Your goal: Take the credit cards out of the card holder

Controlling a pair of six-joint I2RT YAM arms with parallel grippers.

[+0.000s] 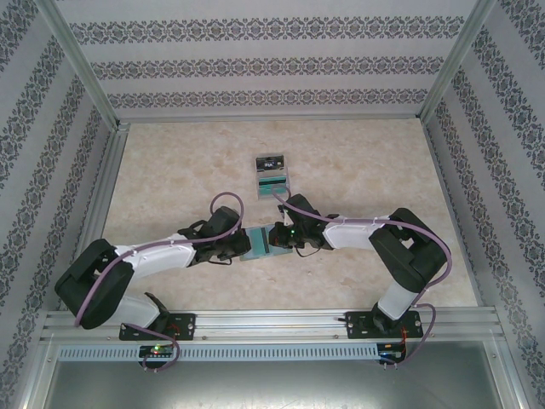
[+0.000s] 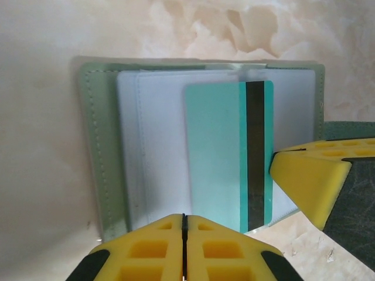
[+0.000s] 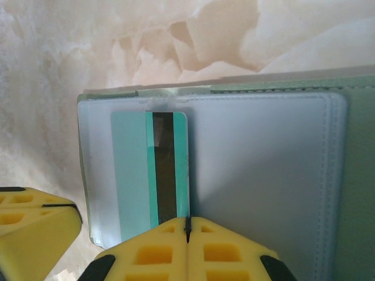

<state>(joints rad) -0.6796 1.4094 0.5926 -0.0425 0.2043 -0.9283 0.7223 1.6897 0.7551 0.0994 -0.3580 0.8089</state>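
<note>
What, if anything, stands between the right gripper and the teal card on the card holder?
Nothing visible. The right gripper, fingers shut, sits at the near end of the teal card, which lies on the open card holder. The left gripper is at the holder's opposite edge, aside. Whether clear film covers the card is unclear.

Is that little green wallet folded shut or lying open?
Open: the card holder lies spread flat, its pale inner pocket facing up, with a teal card showing there.
</note>
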